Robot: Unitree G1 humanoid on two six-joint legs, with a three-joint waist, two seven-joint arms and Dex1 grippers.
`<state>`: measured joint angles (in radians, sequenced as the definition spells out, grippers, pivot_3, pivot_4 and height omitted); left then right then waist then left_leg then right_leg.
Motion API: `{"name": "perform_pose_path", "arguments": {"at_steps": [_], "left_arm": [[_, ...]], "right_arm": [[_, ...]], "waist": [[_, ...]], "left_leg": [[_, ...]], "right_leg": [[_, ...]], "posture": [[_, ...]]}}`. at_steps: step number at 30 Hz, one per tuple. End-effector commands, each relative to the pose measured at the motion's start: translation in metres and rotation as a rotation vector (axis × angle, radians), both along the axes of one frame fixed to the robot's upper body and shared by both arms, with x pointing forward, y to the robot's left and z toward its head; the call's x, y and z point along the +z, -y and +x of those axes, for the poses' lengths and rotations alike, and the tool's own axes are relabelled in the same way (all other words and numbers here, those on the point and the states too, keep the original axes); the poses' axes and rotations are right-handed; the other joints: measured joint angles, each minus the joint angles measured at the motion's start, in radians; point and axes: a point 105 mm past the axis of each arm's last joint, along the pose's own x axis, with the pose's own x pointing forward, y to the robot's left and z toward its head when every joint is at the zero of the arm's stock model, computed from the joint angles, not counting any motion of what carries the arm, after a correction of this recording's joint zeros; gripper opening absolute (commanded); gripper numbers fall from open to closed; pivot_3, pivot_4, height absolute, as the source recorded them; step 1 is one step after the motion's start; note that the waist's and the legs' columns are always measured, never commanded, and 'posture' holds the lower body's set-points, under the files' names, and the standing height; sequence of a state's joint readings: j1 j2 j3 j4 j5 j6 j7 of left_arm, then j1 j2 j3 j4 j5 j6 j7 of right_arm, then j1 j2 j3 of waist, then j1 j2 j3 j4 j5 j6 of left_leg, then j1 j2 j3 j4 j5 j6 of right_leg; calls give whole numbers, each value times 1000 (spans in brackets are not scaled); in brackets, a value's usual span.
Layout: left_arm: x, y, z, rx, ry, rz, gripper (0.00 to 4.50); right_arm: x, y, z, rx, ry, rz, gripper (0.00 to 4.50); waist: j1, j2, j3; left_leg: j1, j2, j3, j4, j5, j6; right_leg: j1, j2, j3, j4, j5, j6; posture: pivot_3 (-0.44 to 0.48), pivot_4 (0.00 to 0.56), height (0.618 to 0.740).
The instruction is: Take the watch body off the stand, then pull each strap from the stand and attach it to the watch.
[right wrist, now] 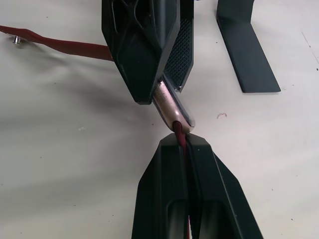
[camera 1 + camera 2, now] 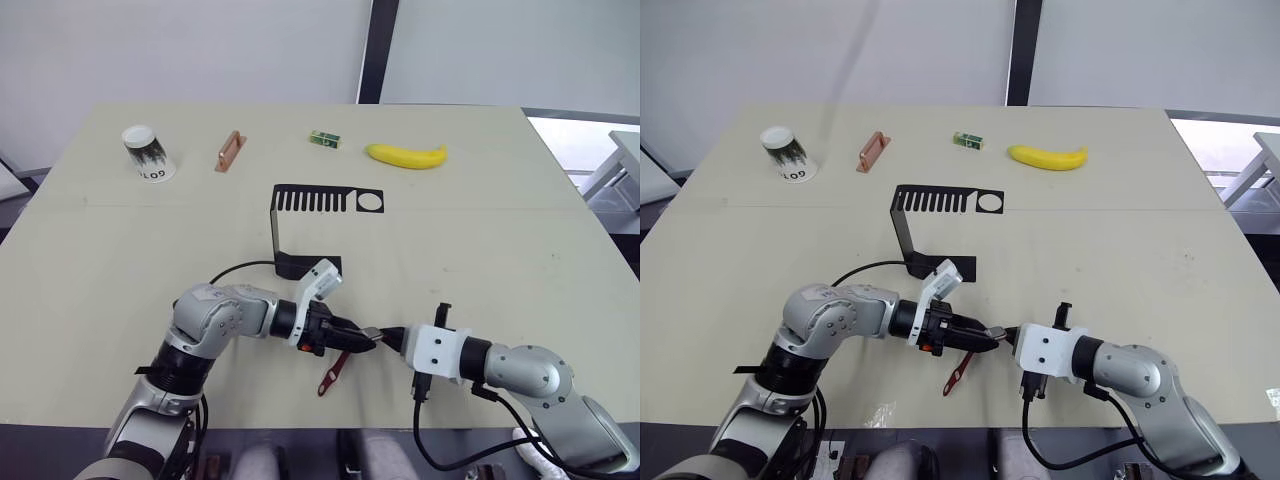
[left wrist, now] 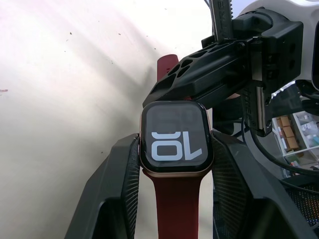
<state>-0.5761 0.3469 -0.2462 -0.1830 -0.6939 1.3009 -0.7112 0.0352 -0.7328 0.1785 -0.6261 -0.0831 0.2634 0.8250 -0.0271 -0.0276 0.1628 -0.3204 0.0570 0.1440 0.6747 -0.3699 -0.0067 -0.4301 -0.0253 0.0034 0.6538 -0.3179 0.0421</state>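
1. Where the two arms meet low in the centre of the left eye view, the left gripper (image 2: pixel 362 339) holds the watch body (image 3: pixel 175 138), its two black mesh-textured fingers (image 3: pixel 115 186) pressed against the case's two sides.
2. Seen from the left wrist, the watch body is a rounded square with a glossy dark glass face, pale lit digits and a rose-gold metal rim.
3. One dark red strap (image 3: pixel 172 204), smooth and matte, already hangs from one end of the case between the left fingers; in the left eye view it trails down to the table, ending lower centre (image 2: pixel 331 377).
4. Across from it, the right gripper (image 1: pixel 184 143) has its jaws shut almost flush on the second strap (image 1: pixel 179 133), a thin red band seen edge-on, whose tip touches the metal edge of the case.
5. Whether that tip is seated in the case's slot cannot be told.
6. Above the grippers, mid-frame in the left eye view, the stand (image 2: pixel 300 205) is a thin black bent sheet: a comb-slotted top bar with a round hole at its right end, a vertical leg, and a flat rectangular base.
7. Along the upper part of the pale, matte table (image 2: pixel 520 250) lie, left to right, a paper cup (image 2: pixel 147 153) standing on end, an orange-brown handle-shaped piece (image 2: pixel 229 151), a small green box (image 2: pixel 324 139) and a yellow banana (image 2: pixel 406 155).
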Motion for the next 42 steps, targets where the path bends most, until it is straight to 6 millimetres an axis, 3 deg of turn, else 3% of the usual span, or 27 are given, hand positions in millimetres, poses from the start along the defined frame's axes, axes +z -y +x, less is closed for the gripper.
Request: {"name": "perform_pose_path", "arguments": {"at_steps": [1,16,19,23,29,30,34,39,42], "left_arm": [[9,11,-6,-47,38,-34,1593],[8,10,-5,-45,46,-24,1593],[6,4,-1,-42,89,-8,1593],[9,-8,4,-53,200,-16,1593],[24,-31,4,-120,456,-92,1593],[28,-33,5,-126,515,-110,1593],[43,-40,2,-187,794,-185,1593],[43,-47,-5,-345,1141,-191,1593],[43,-50,-5,-405,1286,-178,1593]], "right_arm": [[11,-23,-15,129,31,58,0],[10,-23,-15,121,26,63,0],[7,-19,-17,77,-51,103,0],[6,-5,-25,66,-72,58,1233],[12,26,-38,65,-70,11,4260],[17,28,-40,67,-60,23,4441],[40,45,-41,7,-7,147,4441],[62,60,-54,-7,30,359,4441],[66,73,-58,-72,7,420,4441]], "waist": [[0,0,0],[0,0,0],[0,0,0],[0,1,1],[0,1,1],[1,1,1],[2,0,1],[4,0,1],[3,0,1]], "left_leg": [[0,0,0,0,0,0],[0,0,0,0,0,0],[0,0,0,0,0,0],[0,0,0,0,0,0],[0,0,0,-2,0,0],[0,0,0,-2,0,0],[0,0,0,-2,0,0],[1,0,1,-3,0,0],[1,0,1,-4,0,1]], "right_leg": [[0,0,0,0,0,0],[0,0,0,0,0,0],[0,0,0,0,0,0],[0,0,0,0,0,0],[0,0,0,-1,0,0],[0,0,0,-1,0,0],[1,0,0,-1,0,0],[1,0,0,-2,0,0],[1,0,0,-2,0,0]], "posture": [[0,150,738],[0,150,738],[0,150,738],[0,150,738],[0,150,738],[0,150,738],[0,150,738],[0,150,738],[0,150,738]]}}
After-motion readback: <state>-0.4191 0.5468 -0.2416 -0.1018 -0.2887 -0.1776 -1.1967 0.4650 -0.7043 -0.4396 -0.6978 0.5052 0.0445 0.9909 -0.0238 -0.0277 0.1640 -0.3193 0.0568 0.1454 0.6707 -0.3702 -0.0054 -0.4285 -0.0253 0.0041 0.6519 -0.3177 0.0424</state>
